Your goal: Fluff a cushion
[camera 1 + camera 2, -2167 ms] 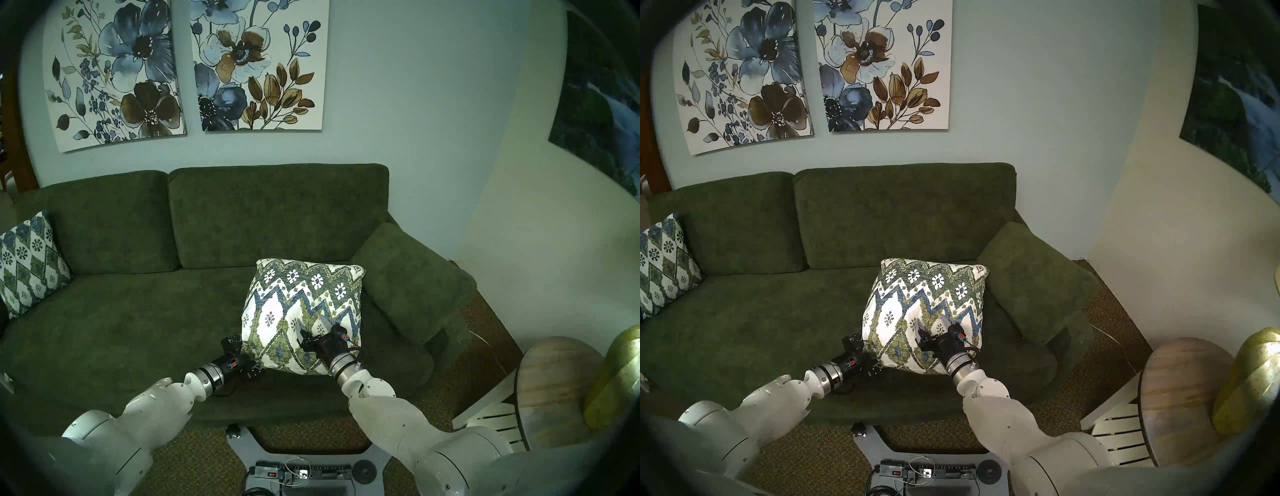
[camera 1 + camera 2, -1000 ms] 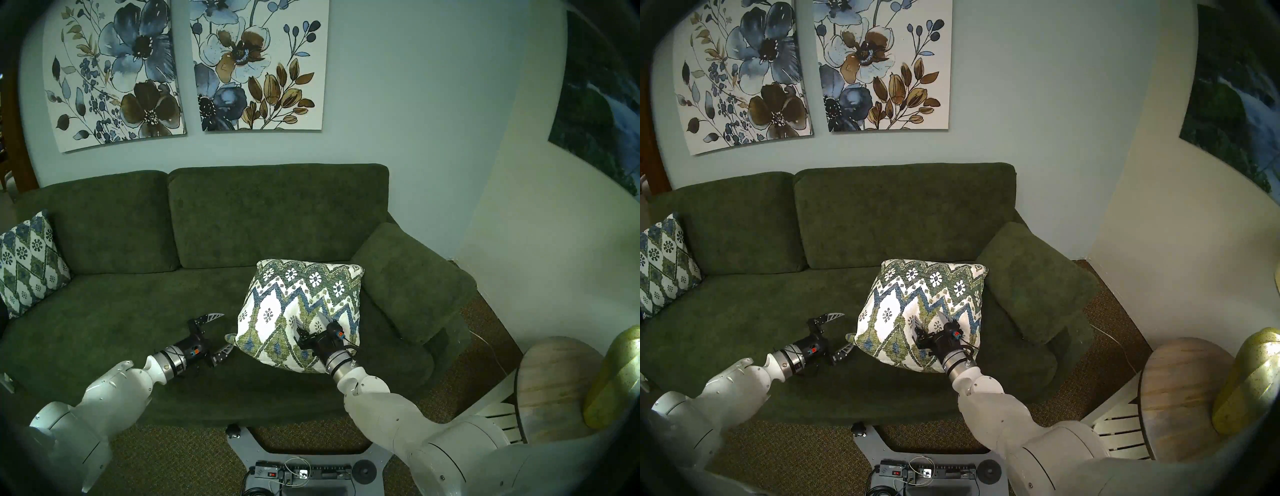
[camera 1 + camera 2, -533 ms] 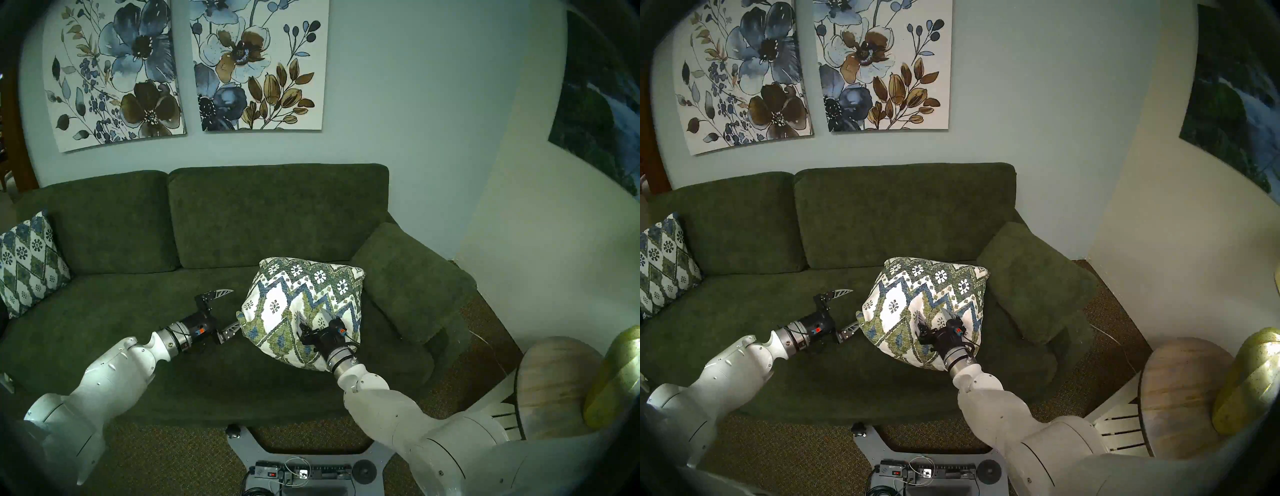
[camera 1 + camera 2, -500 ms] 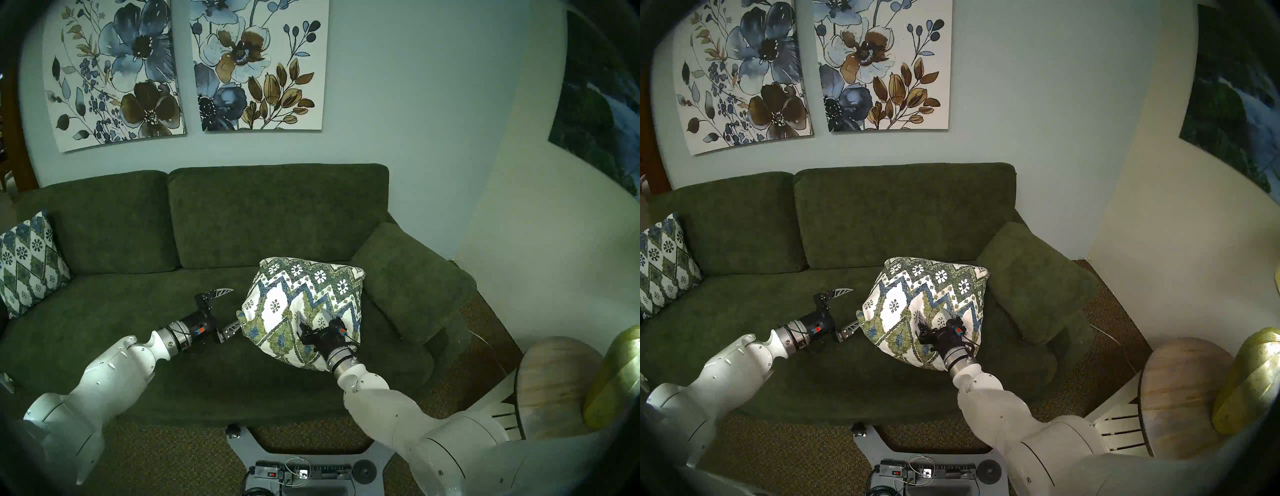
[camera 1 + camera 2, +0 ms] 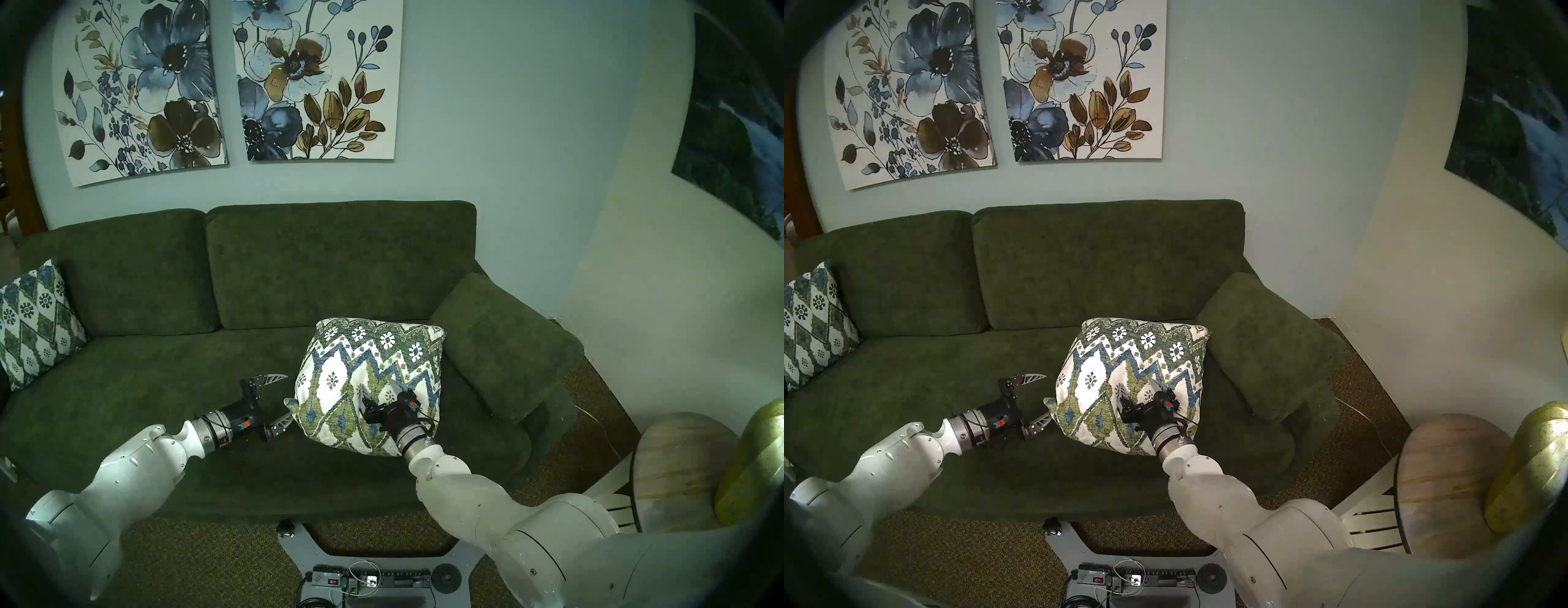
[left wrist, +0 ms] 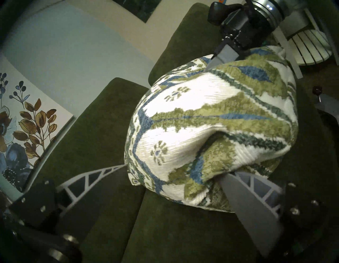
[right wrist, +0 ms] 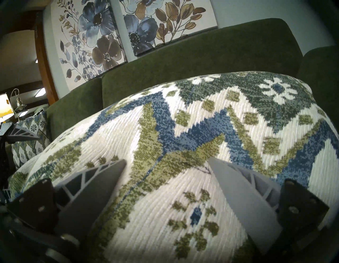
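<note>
Leaning on sofa (image 5: 127,382), cushion (image 5: 339,378) faces up-front — left gripper (image 5: 281,398) spread, right gripper (image 5: 379,391) spread, pressing.

Two cream woven zigzag-patterned cushions (image 5: 373,378) (image 5: 36,322) are sitting on one dark green fabric sofa (image 5: 169,382); two floral canvases (image 5: 140,93) (image 5: 318,80) are hanging above.

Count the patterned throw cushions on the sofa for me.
2. One cushion sits on the seat beside the sofa's arm on the robot's right, between both grippers. Its twin cushion leans at the opposite end.
</note>
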